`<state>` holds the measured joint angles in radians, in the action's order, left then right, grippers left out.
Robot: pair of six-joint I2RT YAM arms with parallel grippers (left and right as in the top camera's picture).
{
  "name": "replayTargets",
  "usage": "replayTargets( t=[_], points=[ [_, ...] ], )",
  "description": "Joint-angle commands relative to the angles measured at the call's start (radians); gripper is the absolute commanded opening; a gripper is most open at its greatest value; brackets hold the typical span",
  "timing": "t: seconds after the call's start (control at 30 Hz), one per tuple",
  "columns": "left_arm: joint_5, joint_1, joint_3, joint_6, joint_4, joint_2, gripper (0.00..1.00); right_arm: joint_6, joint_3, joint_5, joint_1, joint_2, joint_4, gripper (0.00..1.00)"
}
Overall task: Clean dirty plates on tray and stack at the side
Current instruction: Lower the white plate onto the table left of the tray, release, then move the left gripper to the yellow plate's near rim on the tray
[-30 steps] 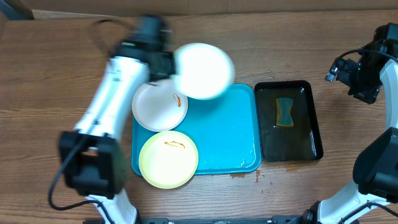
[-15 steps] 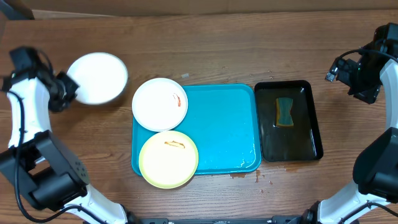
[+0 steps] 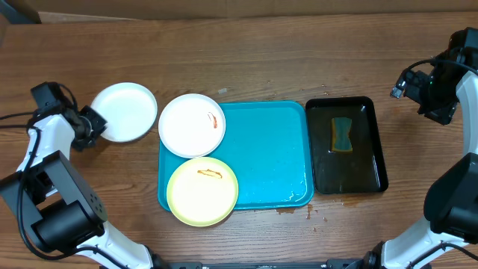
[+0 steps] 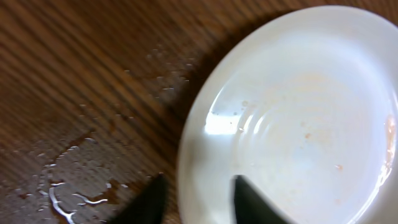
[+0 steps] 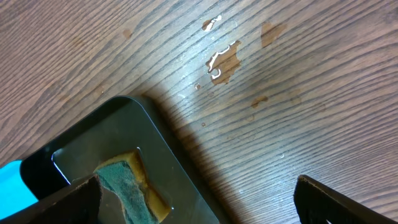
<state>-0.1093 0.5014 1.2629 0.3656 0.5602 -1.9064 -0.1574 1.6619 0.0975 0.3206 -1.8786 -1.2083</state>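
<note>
Left gripper (image 3: 94,124) is opening its jaws at the rim of one white plate (image 3: 125,112), set down on the wooden surface (image 3: 299,60) at the left of the frame, off the turquoise tray (image 3: 269,164). The second white plate (image 3: 192,125) and the yellow-green plate (image 3: 202,190) sit at the tray's left side, both smeared. Right gripper (image 5: 198,202), upper right: jaws spread wide, holding nothing.

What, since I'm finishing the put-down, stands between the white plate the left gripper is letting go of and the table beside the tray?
Nothing visible. The white plate, being let go at its rim by the left gripper, is on the table left of the tray; only water drops lie on the wood there.
</note>
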Motion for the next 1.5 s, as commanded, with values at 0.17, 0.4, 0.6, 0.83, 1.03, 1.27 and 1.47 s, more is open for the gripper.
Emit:
replayTargets(
  t=[0.17, 0.4, 0.6, 0.83, 1.03, 1.27, 1.47],
  points=[
    [-0.202, -0.024, 0.065, 0.001, 0.132, 0.042, 0.8, -0.007, 0.006, 0.0, 0.002, 0.014, 0.002, 1.0],
    [-0.225, -0.094, 0.094, 0.02, 0.468, 0.392, 0.79, -0.007, 0.006, 0.0, 0.002, 0.014, 0.003, 1.0],
    [-0.09, -0.327, 0.094, 0.116, 0.778, 0.573, 0.8, -0.007, 0.006, 0.0, 0.002, 0.014, 0.003, 1.0],
    [0.056, -0.621, 0.049, 0.364, 1.022, 0.585, 0.75, -0.007, 0.006, 0.0, 0.002, 0.014, 0.002, 1.0],
    [0.073, -0.829, -0.124, 0.591, 1.026, 0.585, 0.63, -0.007, 0.006, 0.0, 0.002, 0.014, 0.003, 1.0],
    [0.031, -0.917, -0.336, 0.637, 0.953, 0.587, 0.62, -0.007, 0.006, 0.0, 0.002, 0.014, 0.002, 1.0],
    [0.027, -0.913, -0.415, 0.637, 0.83, 0.587, 0.56, -0.007, 0.006, 0.0, 0.002, 0.014, 0.002, 1.0]
  ],
)
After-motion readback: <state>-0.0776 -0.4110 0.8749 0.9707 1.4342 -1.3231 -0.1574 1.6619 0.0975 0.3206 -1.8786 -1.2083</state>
